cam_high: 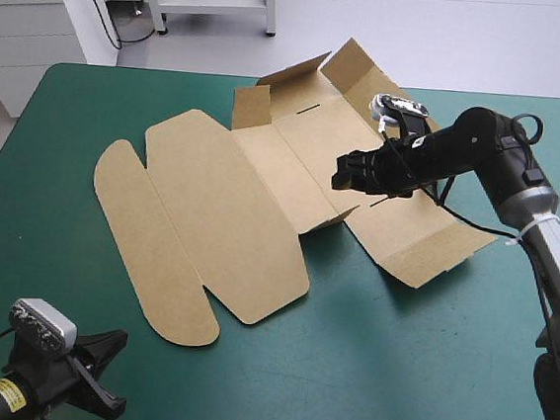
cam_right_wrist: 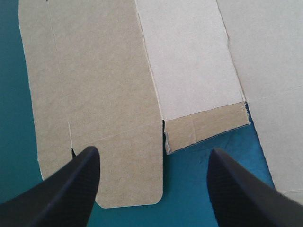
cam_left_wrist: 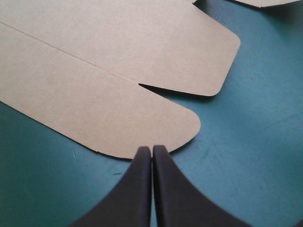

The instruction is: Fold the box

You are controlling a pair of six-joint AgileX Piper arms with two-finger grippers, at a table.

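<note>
Left hand [cam_left_wrist: 151,149] pressed together, idle beside the box [cam_high: 230,215] | right hand [cam_high: 347,173] spread above a side flap [cam_right_wrist: 206,126], seemingly poised to raise it

The box [cam_high: 221,204] is showing plain brown board, crossed by thin darker crease lines and short dark slits. The cover [cam_high: 365,357] is lying plain teal-green around it. The left gripper [cam_left_wrist: 151,147] and the right gripper [cam_right_wrist: 154,150] are showing black, the right one's surface perhaps finely stippled.
</note>
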